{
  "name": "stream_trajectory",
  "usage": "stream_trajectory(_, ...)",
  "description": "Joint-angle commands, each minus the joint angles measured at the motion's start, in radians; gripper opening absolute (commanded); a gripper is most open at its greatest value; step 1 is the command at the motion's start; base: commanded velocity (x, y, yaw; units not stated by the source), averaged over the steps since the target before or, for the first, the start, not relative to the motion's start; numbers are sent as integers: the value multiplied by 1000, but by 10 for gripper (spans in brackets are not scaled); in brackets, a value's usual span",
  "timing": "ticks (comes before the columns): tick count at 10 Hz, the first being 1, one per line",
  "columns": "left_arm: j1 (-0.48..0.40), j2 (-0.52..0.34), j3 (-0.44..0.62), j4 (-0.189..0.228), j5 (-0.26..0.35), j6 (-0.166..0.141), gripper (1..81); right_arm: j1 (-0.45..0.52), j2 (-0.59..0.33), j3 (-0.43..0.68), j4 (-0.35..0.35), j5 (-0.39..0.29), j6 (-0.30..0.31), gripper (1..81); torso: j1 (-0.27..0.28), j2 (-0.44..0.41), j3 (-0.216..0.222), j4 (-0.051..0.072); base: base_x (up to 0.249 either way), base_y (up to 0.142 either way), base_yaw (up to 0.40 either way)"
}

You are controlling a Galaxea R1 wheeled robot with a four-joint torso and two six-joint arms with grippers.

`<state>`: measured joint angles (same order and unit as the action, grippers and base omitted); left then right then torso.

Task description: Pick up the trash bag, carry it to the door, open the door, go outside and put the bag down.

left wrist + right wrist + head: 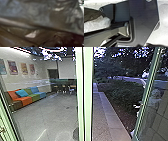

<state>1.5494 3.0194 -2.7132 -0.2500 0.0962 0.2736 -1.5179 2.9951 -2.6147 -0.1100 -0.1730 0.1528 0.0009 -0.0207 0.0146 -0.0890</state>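
Head view: glass door frames [87, 92] stand close ahead, with the outdoor paved path [100, 114] to the right of the middle upright and a pale reflection in the right-hand glass. Crinkled dark plastic, likely the trash bag [32, 11], lies close before the left wrist camera. I cannot tell whether either claw is open, closed or gripping it. The doorway step seems in hand; the next move calls for a clear gap and careful steering

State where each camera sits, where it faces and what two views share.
Head: high on the robot, facing forward and down at a doorframe, couch and hedge.
Left wrist: on that arm, close to the crumpled trash bag.
Right wrist: on that arm, facing the robot's plate, jointed bar and pale ground.
Both wrist views share dark plastic, likely the bag.
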Motion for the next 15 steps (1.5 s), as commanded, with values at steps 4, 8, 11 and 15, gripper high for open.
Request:
stream_trajectory(4, -47, 0, 3, 8, 68, 7, 10, 61, 0, 7, -5, -56, -4, 811, 0, 0, 0, 0, 0, 0, -278)
stream_trajectory(8, -47, 0, 3, 8, 71, 7, 10, 64, 4, 4, -14, -56, -4, 811, 0, 0, 0, 0, 0, 0, -226)
stream_trajectory(11, -47, 0, 3, 6, 71, 7, 10, 66, 12, -5, -17, -56, -4, 811, 0, 0, 0, 0, 0, -21, 0)
stream_trajectory(15, -45, 6, 3, 6, 68, 7, 10, 61, 12, -16, -16, -54, -4, 811, 0, 0, 0, 0, 0, 0, 0)
